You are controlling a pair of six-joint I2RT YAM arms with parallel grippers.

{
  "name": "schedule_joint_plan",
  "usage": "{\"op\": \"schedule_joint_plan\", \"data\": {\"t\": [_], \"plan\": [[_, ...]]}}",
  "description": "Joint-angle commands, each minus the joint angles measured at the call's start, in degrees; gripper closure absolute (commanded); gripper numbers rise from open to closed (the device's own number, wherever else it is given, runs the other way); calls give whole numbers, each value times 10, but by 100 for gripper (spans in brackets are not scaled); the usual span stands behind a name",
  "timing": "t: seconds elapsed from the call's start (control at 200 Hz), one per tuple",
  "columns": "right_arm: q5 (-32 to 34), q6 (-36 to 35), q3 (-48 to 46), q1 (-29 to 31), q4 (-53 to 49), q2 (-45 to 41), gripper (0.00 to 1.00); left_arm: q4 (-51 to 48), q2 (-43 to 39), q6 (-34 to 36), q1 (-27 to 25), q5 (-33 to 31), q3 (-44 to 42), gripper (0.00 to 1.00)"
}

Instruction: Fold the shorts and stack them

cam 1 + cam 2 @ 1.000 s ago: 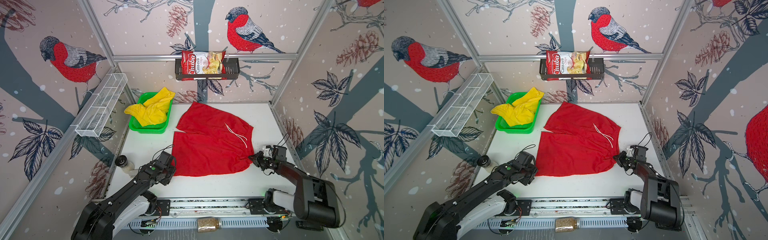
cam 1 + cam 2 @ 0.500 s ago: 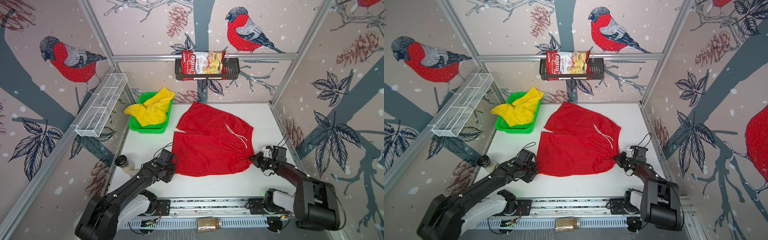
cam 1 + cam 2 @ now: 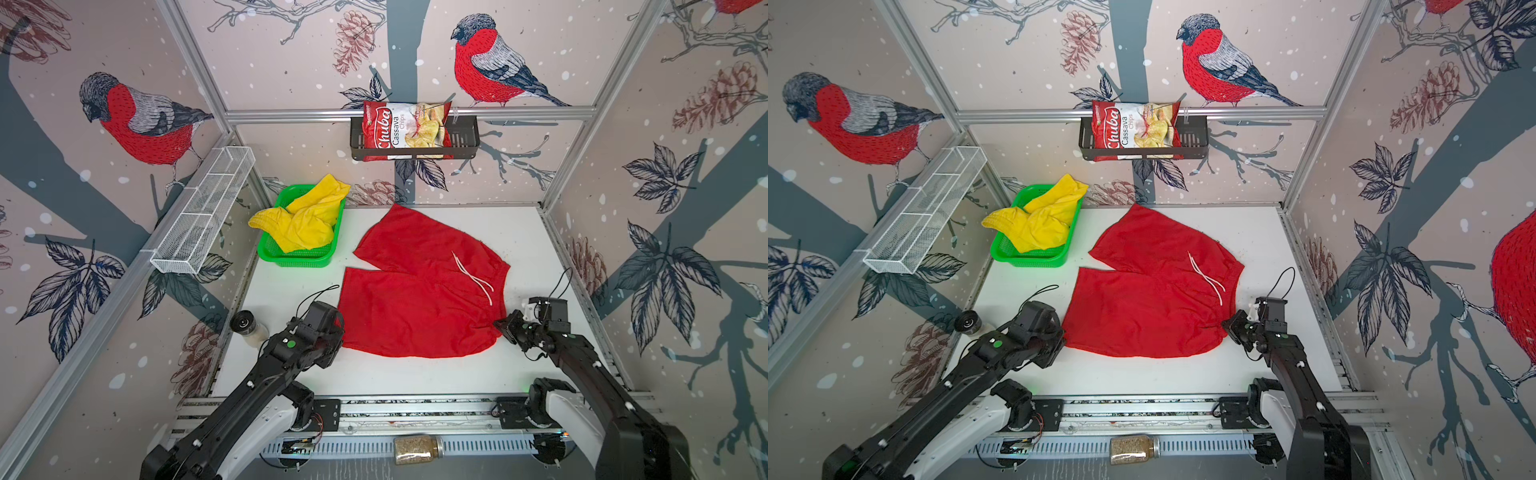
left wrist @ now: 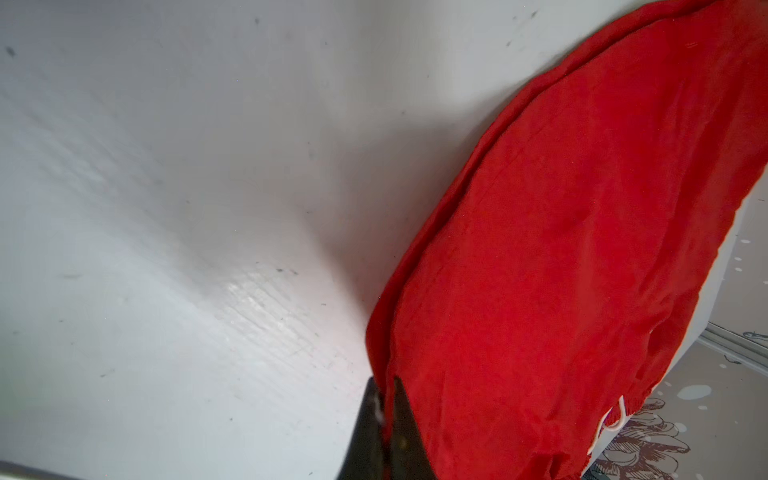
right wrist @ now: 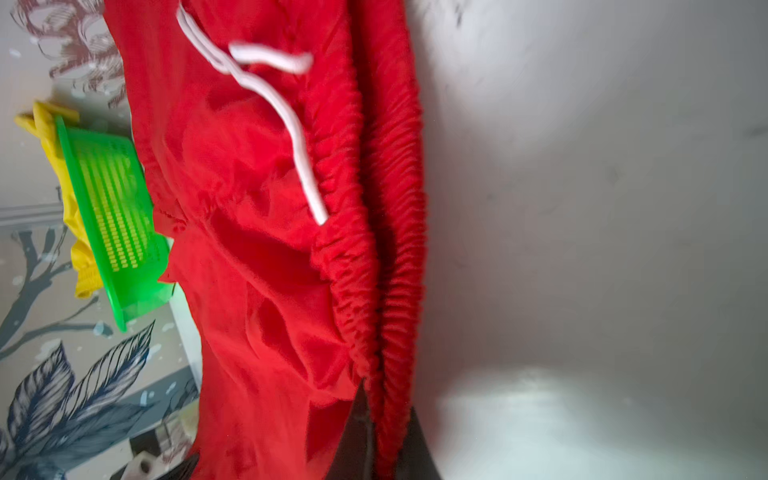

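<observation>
The red shorts (image 3: 415, 299) (image 3: 1150, 303) lie spread flat on the white table, waistband to the right and pale drawstring on top. My left gripper (image 4: 384, 384) (image 3: 338, 332) is shut on the near left hem corner of this red pair (image 4: 582, 249). At the near right corner my right gripper (image 5: 386, 399) (image 3: 496, 323) is shut on the gathered elastic waistband (image 5: 395, 249). The yellow shorts (image 3: 307, 216) (image 3: 1042, 216) lie crumpled in the green basket (image 3: 299, 259) at the back left, apart from both grippers.
A small dark-capped bottle (image 3: 247, 326) stands just left of my left arm. A white wire rack (image 3: 203, 212) hangs on the left wall. A black shelf holds a chips bag (image 3: 405, 131) on the back wall. A jar (image 3: 417, 449) lies below the front rail.
My left gripper has closed from open onto the hem corner of the red shorts, after edging in toward the cloth. The right gripper keeps its hold and has moved slightly.
</observation>
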Motion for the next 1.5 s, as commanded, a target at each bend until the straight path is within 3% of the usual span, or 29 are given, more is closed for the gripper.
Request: {"op": "schedule_joint_plan", "data": {"t": [0.0,0.33,0.725,0.931,1.201,1.496], "plan": [[54,4,40,-3,-74,-22,94,-39,12,74,2,-58,38,100],[23,-103,209,-76,-217,61,93,-24,158,309,3,-200,265,100],[6,-186,382,-109,-306,189,94,122,331,577,2,-301,473,100],[3,-202,437,-118,-320,230,94,174,388,628,1,-287,542,100],[1,-220,476,-131,-327,294,93,256,435,676,2,-294,553,100],[9,-227,501,-131,-329,340,93,272,493,695,2,-293,587,100]]}}
